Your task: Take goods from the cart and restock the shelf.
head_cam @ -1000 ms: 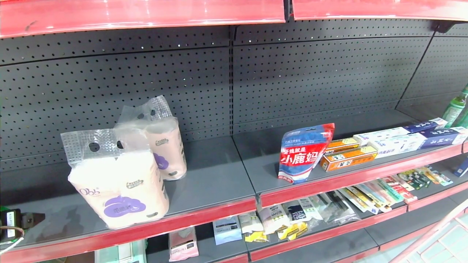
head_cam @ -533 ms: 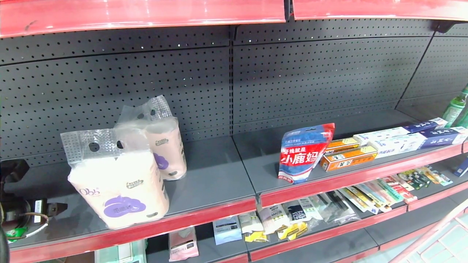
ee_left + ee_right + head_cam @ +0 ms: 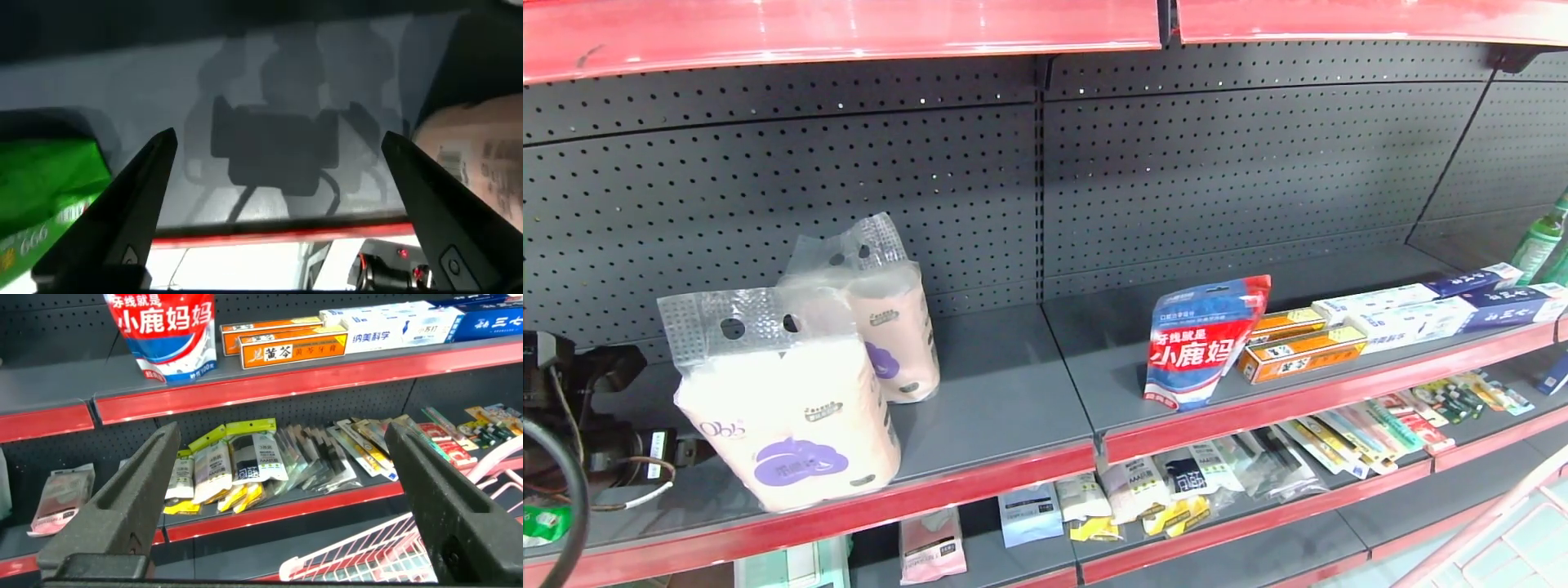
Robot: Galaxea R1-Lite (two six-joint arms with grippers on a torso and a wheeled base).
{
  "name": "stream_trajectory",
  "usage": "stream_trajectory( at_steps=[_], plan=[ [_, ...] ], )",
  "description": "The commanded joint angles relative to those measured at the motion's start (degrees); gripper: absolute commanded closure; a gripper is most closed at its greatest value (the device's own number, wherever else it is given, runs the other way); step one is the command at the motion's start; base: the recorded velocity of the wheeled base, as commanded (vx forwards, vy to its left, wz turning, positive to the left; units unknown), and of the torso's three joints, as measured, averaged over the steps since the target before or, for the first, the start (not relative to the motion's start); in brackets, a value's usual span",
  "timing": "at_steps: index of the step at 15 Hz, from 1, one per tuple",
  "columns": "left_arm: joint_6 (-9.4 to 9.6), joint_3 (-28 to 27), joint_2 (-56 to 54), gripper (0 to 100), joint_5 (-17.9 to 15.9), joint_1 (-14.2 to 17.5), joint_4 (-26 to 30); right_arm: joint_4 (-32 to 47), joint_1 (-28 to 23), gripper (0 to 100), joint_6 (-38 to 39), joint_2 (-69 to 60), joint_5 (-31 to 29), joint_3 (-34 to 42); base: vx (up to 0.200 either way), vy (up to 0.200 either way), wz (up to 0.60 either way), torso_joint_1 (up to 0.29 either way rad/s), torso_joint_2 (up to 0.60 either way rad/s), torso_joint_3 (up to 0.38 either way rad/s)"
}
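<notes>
While the left hand [image 3: 278,137] sits low over the left end of the shelf [image 3: 996,400], its two fingers stand wide apart with nothing between them. A green packet [image 3: 49,196] lies on the grey board just outside one finger, near the red front lip.

Shelf contents, robot's left to right:
- front tissue-roll pack [image 3: 784,416], upright, near the lip and just beside the left hand
- rear tissue-roll pack [image 3: 890,327], upright, behind the front one and touching it
- bare grey board between the packs and the next item
- blue-and-red pouch [image 3: 1205,339], standing and leaning slightly
- orange boxes [image 3: 1303,351], two, lying flat, one behind the other, just beside the pouch
- white and blue boxes [image 3: 1413,314], long, lying end to end toward the right
- green bottle [image 3: 1539,237], upright at the far right edge

Lower shelf [image 3: 1454,490]: small flat packets [image 3: 1135,490] overlapping in a row, with more long carded ones farther right.

Right hand [image 3: 282,429]: fingers spread apart, holding nothing, facing the shelf front, above the cart.

Cart [image 3: 1503,523]: pink wire frame at the lower right. Pale shapes show through its wires; I cannot tell what they are.
</notes>
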Motion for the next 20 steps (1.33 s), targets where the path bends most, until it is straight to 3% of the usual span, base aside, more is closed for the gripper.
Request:
stream_trajectory(
  at_steps=[1,6,20],
  plan=[
    [0.13,-1.04,2.16,0,0.01,-0.41,-0.83,-0.01,0.0,0,0.0,0.07,0.02,0.01,0.0,0.0,0.0,0.0,0.0,0.0],
    [2.94,-1.57,4.44,0,0.01,-0.5,-1.62,-0.01,0.0,0,0.0,0.07,0.02,0.01,0.0,0.0,0.0,0.0,0.0,0.0],
    [2.68,-1.75,6.9,0,-0.16,-5.86,-1.88,-0.01,0.0,0,0.0,0.07,0.02,0.01,0.0,0.0,0.0,0.0,0.0,0.0]
  ],
)
